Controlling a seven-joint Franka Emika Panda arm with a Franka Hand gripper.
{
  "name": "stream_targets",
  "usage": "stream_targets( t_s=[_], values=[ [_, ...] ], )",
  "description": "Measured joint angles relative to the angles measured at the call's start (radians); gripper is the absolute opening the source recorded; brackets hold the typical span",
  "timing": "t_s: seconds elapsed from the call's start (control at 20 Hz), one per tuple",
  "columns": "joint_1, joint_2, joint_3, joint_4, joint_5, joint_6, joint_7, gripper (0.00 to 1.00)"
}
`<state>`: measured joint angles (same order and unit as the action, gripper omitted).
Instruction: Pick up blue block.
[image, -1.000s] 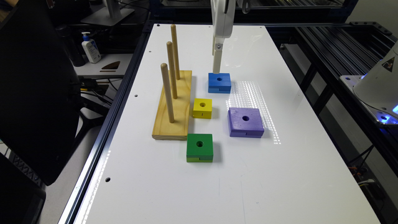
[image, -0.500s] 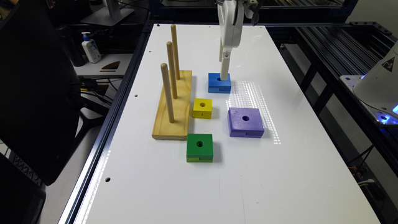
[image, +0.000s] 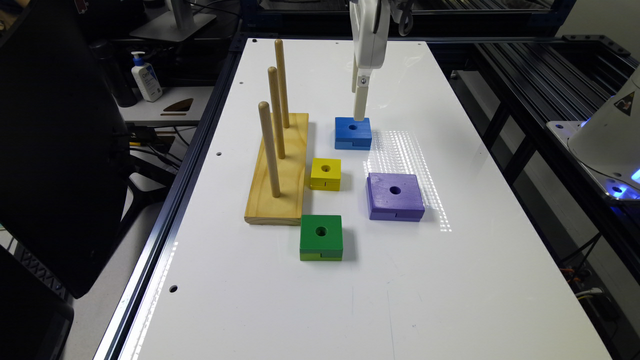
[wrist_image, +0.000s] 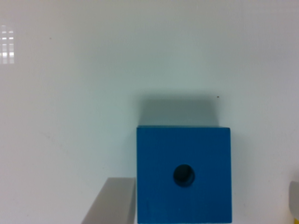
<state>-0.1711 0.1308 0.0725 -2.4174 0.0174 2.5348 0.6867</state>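
Blue block (wrist_image: 183, 175) near edge cropped; claw (wrist_image: 201, 205) fingertips cut off.

Arm comes in from the top of the exterior view, white wrist housing pointing straight down. Gripper (image: 360, 116) vertical, tips still well above the blue block (image: 353, 132). Wrist view: one pale finger (wrist_image: 112, 201) sits just beside one side of the block, sliver of the other finger (wrist_image: 294, 198) well off the opposite side. Jaws spread wider than the block, not clamped on it.
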Motion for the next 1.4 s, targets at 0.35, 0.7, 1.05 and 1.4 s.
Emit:
stream_targets(
  t_s=[0.35,0.7,1.05,1.4],
  values=[
    [0.000,0.082,0.002,0.000,-0.0004,0.091,0.000,1.00],
    [-0.001,0.085,-0.002,0.003,-0.0029,0.098,0.000,1.00],
    [-0.002,0.086,-0.003,0.004,-0.0034,0.098,0.000,1.00],
    [-0.004,0.145,-0.003,0.004,-0.0050,0.155,0.000,1.00]
  ],
)
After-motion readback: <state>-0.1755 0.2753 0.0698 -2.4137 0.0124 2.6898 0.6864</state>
